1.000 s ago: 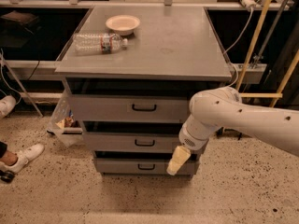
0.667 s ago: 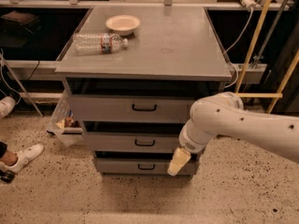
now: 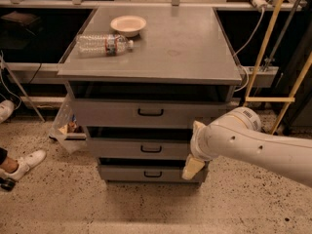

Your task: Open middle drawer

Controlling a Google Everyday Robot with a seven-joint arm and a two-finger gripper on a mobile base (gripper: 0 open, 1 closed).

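Your cabinet (image 3: 146, 77) has three drawers. The middle drawer (image 3: 117, 148) sits second down, at 6 o'clock from the top surface, its one black handle (image 3: 151, 149) untouched. Your one gripper (image 3: 193, 165) hangs by that drawer's right end, at 4 o'clock from the handle; it is fully open. On top lie one water bottle (image 3: 103, 44) and one bowl (image 3: 127, 24).

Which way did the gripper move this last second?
Yes, slightly: the gripper, at the middle drawer's right end, edged rightward in view toward the right edge of the cabinet.
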